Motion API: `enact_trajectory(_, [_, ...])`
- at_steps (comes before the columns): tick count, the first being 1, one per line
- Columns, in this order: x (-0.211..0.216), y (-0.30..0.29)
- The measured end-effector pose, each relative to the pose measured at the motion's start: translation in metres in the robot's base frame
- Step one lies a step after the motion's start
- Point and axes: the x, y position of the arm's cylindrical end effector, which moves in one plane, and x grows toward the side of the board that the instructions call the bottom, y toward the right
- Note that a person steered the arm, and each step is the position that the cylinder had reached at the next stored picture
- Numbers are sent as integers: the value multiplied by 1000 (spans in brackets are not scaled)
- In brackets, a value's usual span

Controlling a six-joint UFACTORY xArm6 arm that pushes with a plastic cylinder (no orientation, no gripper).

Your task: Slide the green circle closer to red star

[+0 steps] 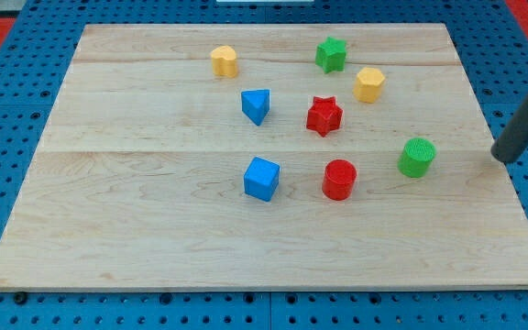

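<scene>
Dark straight rod entering from the view's right edge, leaning down and toward the view's left, white arm fitting just visible above it. My tip (pixel 501 157) resting at counter level near the right edge of the pale wooden plank counter (pixel 154 238). No gripper on this arm, so nothing to read as wide, narrow or holding; only a bare rod end, touching no block.

Green ribbed plastic circle block (pixel 417 157) lying at nine o'clock from my tip, near but apart, with bare wood between. Red plastic star block (pixel 324 116) farther on, at about ten o'clock from the green circle, well apart from it. Red ribbed plastic cylinder block (pixel 339 179) at roughly eight o'clock from the green circle, directly toward six o'clock from the red star.

Elsewhere: green plastic star block (pixel 332 54) at twelve o'clock from the red star; yellow plastic hexagon-like block (pixel 369 84) at about two o'clock from the red star; blue plastic triangular block (pixel 256 105) at nine o'clock from the red star; blue plastic cube block (pixel 261 178) toward six o'clock from the blue triangle; a second yellow rounded plastic block (pixel 225 61) toward the view's top left, exact shape hard to make out.

Blocks matte and faceted. Counter made of light-grained boards, seams running across, set on a blue perforated base (pixel 7 101).
</scene>
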Motion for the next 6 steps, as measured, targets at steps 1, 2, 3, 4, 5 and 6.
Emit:
enact_trajectory(1, [18, -28])
enact_trajectory(2, [15, -69])
enact_trajectory(3, [1, -106])
enact_trajectory(4, [-15, -134])
enact_trajectory(5, [-38, -146])
enact_trajectory(6, [-44, -163])
